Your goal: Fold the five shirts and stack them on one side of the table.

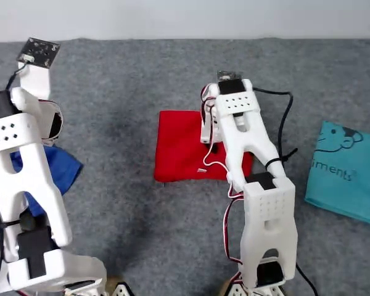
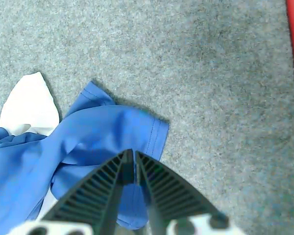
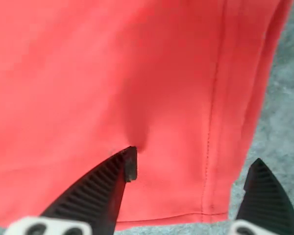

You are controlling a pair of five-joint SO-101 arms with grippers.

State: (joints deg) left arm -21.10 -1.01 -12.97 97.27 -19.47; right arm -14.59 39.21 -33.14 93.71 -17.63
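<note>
Soft, even light over the grey table
Shadows are faint in the high view, just a thin dark rim under the red shirt. In the left wrist view a soft shadow edges the blue shirt; beside the right gripper a dimple in the red shirt darkens.

I count four garments on the table: one red shirt, one blue shirt, one teal shirt and one white cloth. Two grippers are mine: left gripper, right gripper.
</note>
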